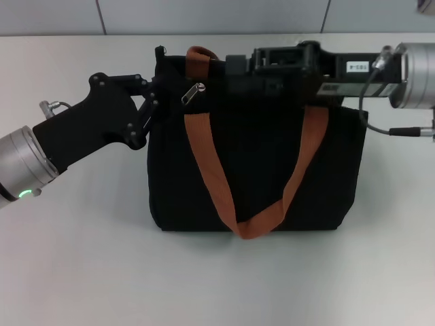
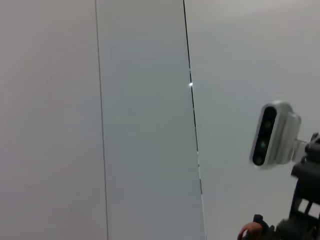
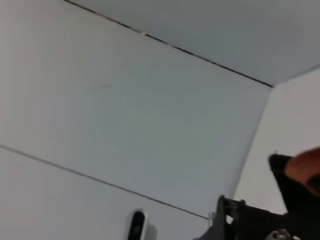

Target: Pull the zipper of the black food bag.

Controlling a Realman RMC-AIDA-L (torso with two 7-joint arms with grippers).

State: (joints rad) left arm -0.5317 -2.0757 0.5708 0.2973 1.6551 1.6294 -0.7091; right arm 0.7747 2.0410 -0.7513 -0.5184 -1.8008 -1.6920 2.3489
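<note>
Head view: one black food bag (image 1: 258, 170), one zipper (image 1: 193, 93), two orange handles (image 1: 204, 153).

the black food bag (image 1: 258, 170) stands upright in the middle of the desk (image 1: 217, 278), nearer its far edge than its near one. the zipper (image 1: 193, 92) hangs at the bag's top, toward the left end. the left claw (image 1: 153, 102) reaches in from the desk's left edge to the bag's upper left corner. the right claw (image 1: 238, 66) lies along the bag's top from the right, just beside the zipper.
</note>
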